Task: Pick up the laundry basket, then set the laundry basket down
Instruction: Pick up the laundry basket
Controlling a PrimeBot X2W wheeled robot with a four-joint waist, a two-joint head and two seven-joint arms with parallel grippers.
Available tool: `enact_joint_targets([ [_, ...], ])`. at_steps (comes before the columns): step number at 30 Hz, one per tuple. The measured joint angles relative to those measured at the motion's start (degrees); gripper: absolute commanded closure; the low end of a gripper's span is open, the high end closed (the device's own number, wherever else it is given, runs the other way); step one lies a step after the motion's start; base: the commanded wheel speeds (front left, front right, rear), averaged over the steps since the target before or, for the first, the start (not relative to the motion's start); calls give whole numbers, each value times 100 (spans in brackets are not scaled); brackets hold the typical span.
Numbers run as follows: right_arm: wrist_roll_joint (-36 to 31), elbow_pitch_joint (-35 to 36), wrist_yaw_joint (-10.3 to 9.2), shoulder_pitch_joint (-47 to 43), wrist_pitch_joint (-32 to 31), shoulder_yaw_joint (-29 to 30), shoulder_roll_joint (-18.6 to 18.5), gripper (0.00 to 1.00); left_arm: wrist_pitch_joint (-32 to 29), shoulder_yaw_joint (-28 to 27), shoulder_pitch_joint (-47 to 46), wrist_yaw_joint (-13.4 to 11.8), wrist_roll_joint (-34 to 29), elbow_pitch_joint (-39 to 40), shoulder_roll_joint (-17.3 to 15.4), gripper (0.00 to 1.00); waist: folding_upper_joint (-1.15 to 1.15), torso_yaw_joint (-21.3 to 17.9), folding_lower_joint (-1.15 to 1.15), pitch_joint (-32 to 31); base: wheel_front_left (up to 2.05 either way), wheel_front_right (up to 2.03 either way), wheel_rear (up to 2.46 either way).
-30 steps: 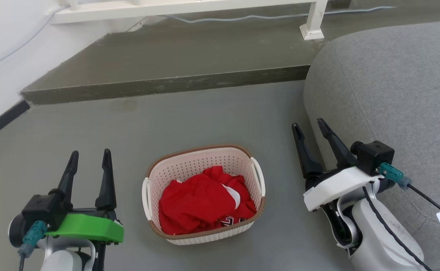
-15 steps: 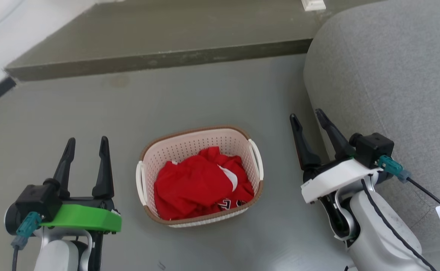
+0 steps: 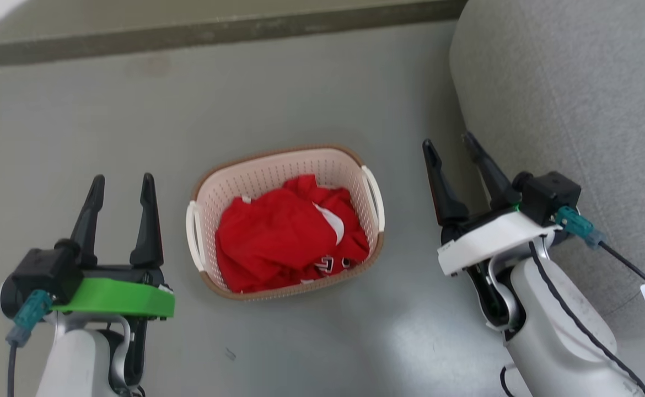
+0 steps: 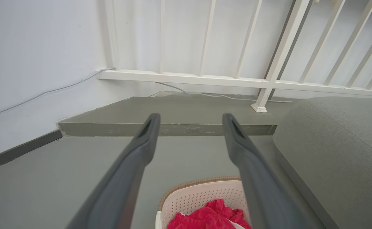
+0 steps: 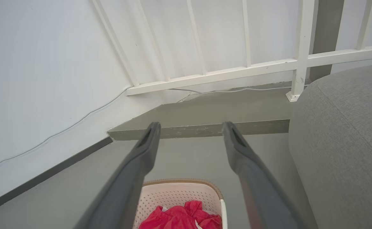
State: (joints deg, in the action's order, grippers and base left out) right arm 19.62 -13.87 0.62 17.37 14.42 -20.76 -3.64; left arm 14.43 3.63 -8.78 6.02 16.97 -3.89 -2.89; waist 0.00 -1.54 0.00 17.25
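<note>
Nothing is done yet: the basket point(image 3: 278, 168) sits on the floor point(image 3: 300, 82), ungrasped. The left gripper point(image 3: 122, 182) and right gripper point(image 3: 448, 142) flank it, clear of it, with fingers point(image 3: 146, 220) apart. Lifting and setting down are both left to do.

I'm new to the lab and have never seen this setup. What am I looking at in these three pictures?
It is a wheeled robot with two arms, each ending in a gripper with two long dark fingers. The head view looks down from its head: the left gripper and the right gripper are both open and hold nothing. Between them, on the grey floor, stands the laundry basket with red clothing inside; a grey sofa is at the right. The other two pictures come from a camera on each wrist, looking along that arm's fingers toward a white railing.
</note>
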Motion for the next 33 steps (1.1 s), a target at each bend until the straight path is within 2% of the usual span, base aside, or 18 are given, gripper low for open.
enact_joint_targets([
  [20, -162, 69, -122, 620, 1, -45, 10, 0, 1, -48, -669, 99, 101, -104, -100, 0, 0, -86, 0, 1250, 0, 0, 0],
  [33, -152, -122, -180, 1080, 2, -177, 9, 0, 2, 74, -1176, 104, 356, -588, -167, 0, 0, -69, 1, 1981, 0, 0, 0],
])
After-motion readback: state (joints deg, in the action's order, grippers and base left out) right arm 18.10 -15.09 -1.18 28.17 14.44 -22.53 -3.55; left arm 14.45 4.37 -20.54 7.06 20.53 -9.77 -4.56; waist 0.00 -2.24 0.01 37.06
